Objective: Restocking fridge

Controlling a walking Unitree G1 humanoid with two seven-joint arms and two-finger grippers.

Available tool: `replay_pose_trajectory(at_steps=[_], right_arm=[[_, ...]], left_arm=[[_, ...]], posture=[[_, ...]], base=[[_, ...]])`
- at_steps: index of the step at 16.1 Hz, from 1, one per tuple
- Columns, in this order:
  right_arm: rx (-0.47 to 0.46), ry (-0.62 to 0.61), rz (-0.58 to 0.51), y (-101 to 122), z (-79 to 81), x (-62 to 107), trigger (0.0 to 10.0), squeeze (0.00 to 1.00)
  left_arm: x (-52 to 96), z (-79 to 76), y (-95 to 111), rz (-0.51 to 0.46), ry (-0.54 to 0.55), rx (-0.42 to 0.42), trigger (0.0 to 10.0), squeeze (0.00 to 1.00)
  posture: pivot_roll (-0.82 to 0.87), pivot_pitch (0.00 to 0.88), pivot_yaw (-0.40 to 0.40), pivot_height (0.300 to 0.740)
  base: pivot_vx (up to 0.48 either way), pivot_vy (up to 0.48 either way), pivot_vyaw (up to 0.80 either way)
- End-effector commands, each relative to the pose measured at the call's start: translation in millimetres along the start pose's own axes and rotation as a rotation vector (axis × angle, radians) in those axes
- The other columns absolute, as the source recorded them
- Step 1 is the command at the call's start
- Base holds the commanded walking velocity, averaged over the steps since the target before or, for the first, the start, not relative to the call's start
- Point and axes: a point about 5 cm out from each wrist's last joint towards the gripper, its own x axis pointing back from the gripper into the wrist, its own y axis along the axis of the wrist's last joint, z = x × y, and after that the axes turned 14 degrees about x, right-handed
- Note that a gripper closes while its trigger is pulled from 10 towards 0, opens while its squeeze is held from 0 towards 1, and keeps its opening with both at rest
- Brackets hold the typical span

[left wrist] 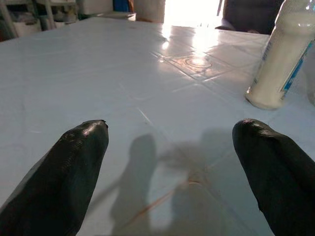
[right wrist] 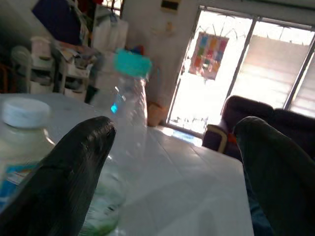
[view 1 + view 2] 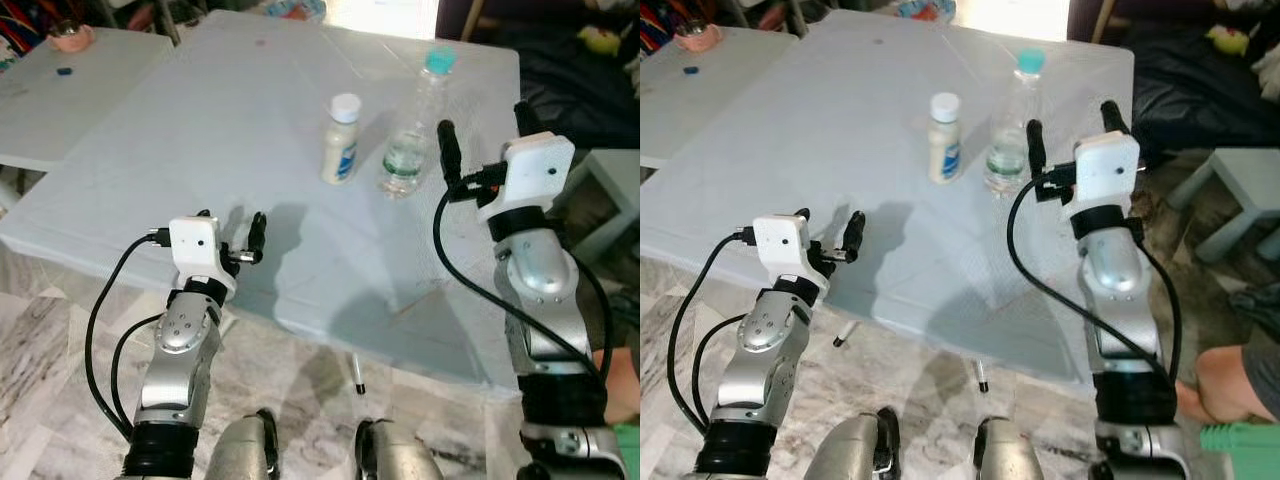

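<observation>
On the pale table (image 3: 200, 130) stand two bottles side by side. One is a short white bottle (image 3: 342, 140) with a white cap and a blue label. The other is a clear water bottle (image 3: 415, 125) with a teal cap, just to its right. My right gripper (image 3: 483, 116) is raised and open, close to the right of the water bottle (image 2: 123, 147), holding nothing. Low over the table's front edge my left gripper (image 3: 246, 228) is open and empty. The white bottle (image 1: 280, 59) stands well ahead of it and to the right.
A second white table (image 3: 60, 100) at the back left carries a pink cup (image 3: 71, 37). A grey stool (image 3: 610, 190) stands to the right, a dark sofa (image 3: 570, 80) behind it. A person's leg (image 3: 1230, 380) is at the lower right.
</observation>
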Motion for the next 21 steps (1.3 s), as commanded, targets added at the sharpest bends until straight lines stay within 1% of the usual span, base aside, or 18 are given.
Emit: replay_pose_trajectory(at_steps=[1, 3, 7, 9, 10, 12, 14, 16, 17, 19, 20, 21], right_arm=[[-0.002, -0.004, -0.025, 3.4, -3.5, -5.8, 10.0, 0.00], [-0.003, 0.039, -0.059, 7.8, -0.6, -15.3, 10.0, 0.00], [-0.020, 0.071, -0.098, 13.8, 1.9, -29.3, 10.0, 0.00], [-0.042, 0.089, -0.123, 17.3, 2.3, -38.8, 10.0, 0.00], [-0.063, 0.118, -0.150, 22.4, 5.5, -44.0, 10.0, 0.00], [-0.075, 0.134, -0.165, 24.8, 8.6, -46.3, 10.0, 0.00], [-0.093, 0.129, -0.168, 25.7, 7.8, -49.2, 10.0, 0.00], [-0.149, 0.091, -0.149, 25.4, 1.2, -58.0, 10.0, 0.00], [-0.157, 0.089, -0.145, 24.7, -0.2, -61.8, 10.0, 0.00], [-0.170, 0.106, -0.138, 24.1, 2.5, -66.4, 10.0, 0.00], [-0.187, 0.112, -0.124, 22.8, 5.3, -70.5, 3.5, 0.00], [-0.202, 0.112, -0.109, 21.7, 7.7, -74.2, 0.5, 0.00]], left_arm=[[1.5, 1.5, -0.6, 0.007, 0.002, -0.012, 10.0, 0.00], [0.2, 1.4, 0.1, 0.009, -0.003, -0.016, 10.0, 0.00], [-0.4, 2.0, 1.8, 0.007, -0.003, -0.024, 10.0, 0.00], [-0.2, 2.4, 2.1, 0.007, -0.002, -0.026, 10.0, 0.00], [-0.1, 2.5, 2.5, 0.007, -0.001, -0.027, 10.0, 0.00], [0.2, 2.6, 2.7, 0.006, 0.000, -0.028, 10.0, 0.00], [0.3, 2.5, 3.0, 0.006, 0.000, -0.029, 10.0, 0.00], [0.0, 2.1, 2.8, 0.010, -0.003, -0.029, 10.0, 0.00], [-0.5, 1.3, 2.1, 0.014, -0.007, -0.030, 10.0, 0.00], [-1.3, -0.5, 1.4, 0.018, -0.013, -0.030, 10.0, 0.00], [-1.8, -1.6, 1.0, 0.020, -0.017, -0.029, 10.0, 0.00], [-1.8, -1.7, 1.0, 0.021, -0.018, -0.030, 10.0, 0.00]], posture=[[-0.05, 0.139, 0.019, 0.740], [-0.04, 0.142, 0.025, 0.740], [-0.03, 0.146, 0.028, 0.740], [-0.03, 0.147, 0.028, 0.740], [-0.02, 0.148, 0.028, 0.740], [-0.02, 0.150, 0.027, 0.740], [-0.02, 0.151, 0.028, 0.740], [-0.02, 0.153, 0.033, 0.740], [-0.02, 0.155, 0.035, 0.740], [-0.02, 0.156, 0.038, 0.740], [-0.01, 0.156, 0.038, 0.740], [-0.01, 0.155, 0.037, 0.740]], base=[[0.000, 0.000, 0.00], [0.000, 0.000, 0.00], [0.000, 0.000, 0.00], [0.000, 0.000, 0.00], [0.000, 0.000, 0.00], [0.000, 0.000, 0.00], [0.000, 0.000, 0.00], [0.000, 0.000, 0.00], [0.000, 0.000, 0.00], [0.000, 0.000, 0.00], [0.000, 0.000, 0.00], [0.000, 0.000, 0.00]])
